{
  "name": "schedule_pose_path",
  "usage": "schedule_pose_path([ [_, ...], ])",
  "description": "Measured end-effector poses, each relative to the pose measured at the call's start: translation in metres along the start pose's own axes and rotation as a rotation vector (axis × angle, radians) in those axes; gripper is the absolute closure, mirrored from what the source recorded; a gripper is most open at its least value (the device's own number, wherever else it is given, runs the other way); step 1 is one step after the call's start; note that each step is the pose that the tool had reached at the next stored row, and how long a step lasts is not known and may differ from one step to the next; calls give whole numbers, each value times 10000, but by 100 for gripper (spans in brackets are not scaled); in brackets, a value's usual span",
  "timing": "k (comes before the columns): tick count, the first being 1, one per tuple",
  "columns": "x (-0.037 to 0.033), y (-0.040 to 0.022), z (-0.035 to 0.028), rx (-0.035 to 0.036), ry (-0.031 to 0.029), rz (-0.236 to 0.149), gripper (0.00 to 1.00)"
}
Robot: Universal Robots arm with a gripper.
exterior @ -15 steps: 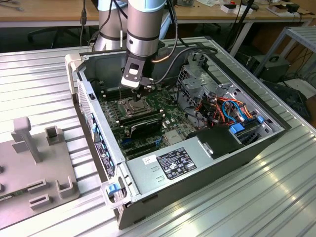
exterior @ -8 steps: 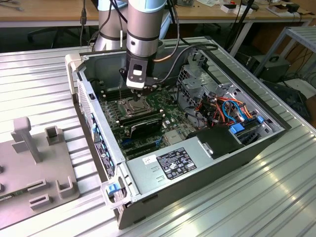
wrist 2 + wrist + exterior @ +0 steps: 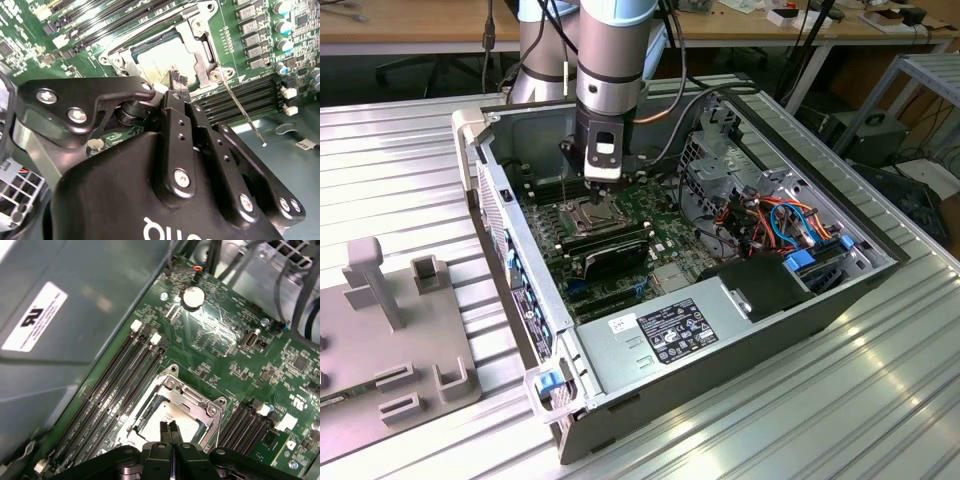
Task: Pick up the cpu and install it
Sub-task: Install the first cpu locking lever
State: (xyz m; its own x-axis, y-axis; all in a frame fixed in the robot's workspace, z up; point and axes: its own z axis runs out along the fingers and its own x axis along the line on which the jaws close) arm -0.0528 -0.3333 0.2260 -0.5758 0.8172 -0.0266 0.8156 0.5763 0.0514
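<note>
The cpu (image 3: 186, 421) lies flat in the open socket frame (image 3: 199, 401) on the green motherboard, its dull silver top showing in both wrist views (image 3: 162, 59). My gripper (image 3: 169, 428) hangs right over the cpu's middle with its two black fingers pressed together and nothing between them. In the second wrist view the gripper (image 3: 176, 80) has its tips at or just above the chip's top; I cannot tell if they touch. In the exterior view the gripper (image 3: 603, 196) reaches down into the computer case (image 3: 720, 330) over the socket.
A thin metal socket lever (image 3: 243, 114) sticks out beside the frame. Black memory slots (image 3: 117, 385) run along one side and more slots (image 3: 247, 422) along the other. Cables and drive bays (image 3: 780, 225) fill the case's right. A grey fixture (image 3: 390, 340) sits outside on the table.
</note>
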Motion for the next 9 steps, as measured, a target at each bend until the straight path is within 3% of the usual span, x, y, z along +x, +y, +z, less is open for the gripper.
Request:
schedule_pose_path([
  [9, 0, 0, 0, -36, 68, -1322, 89],
])
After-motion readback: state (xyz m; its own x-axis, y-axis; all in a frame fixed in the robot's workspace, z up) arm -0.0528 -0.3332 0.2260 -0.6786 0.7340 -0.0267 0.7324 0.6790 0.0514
